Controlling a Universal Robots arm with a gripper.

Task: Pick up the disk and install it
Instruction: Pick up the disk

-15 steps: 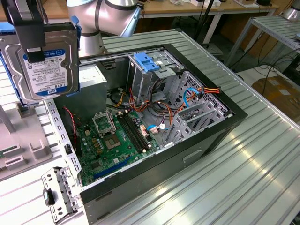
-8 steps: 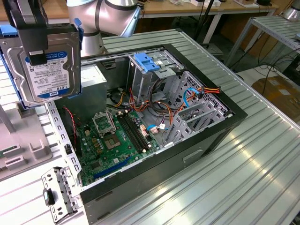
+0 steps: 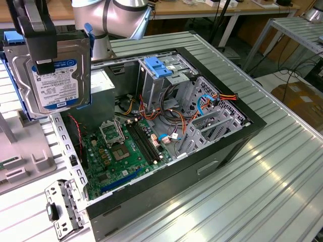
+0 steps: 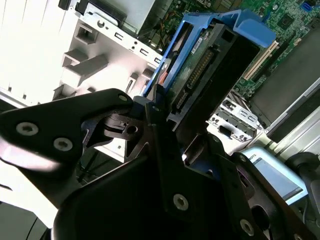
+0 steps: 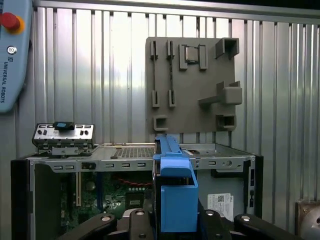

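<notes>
The jaws were clamped on the disk [image 3: 53, 83], which was pinched between the black fingers [image 4: 155, 107] of the gripper [image 3: 41, 58]. The disk was held upright and clear of every surface. It was raised above the computer case [image 3: 212, 151], toward the side of the case on the exterior view's left. Its white label was turned to the exterior camera and was framed by the blue carrier rails [image 5: 175, 195] (the connector edge was seen in the second wrist view, pointing up toward the gripper).

The case was lying open on its side. Inside it a green motherboard [image 3: 121, 146] was exposed. A light-blue slotted bracket [image 3: 161, 66] was seated on top of the metal drive cage [image 3: 202, 116] in the case, and a bundle of coloured cables [image 3: 166, 121] was strung between cage and motherboard.

Outside the case, just beside its wall on the exterior view's left, a grey fixture plate [image 3: 22, 156] was laid, and a small metal bracket [image 3: 63, 209] was set near the case's corner. Case, plate and bracket were all carried by the ribbed metal table [image 3: 262, 191]. The base of the arm [image 3: 116, 12] was seen behind the case. A pendant with a red button [image 5: 12, 55] was seen beyond the case in the first wrist view.
</notes>
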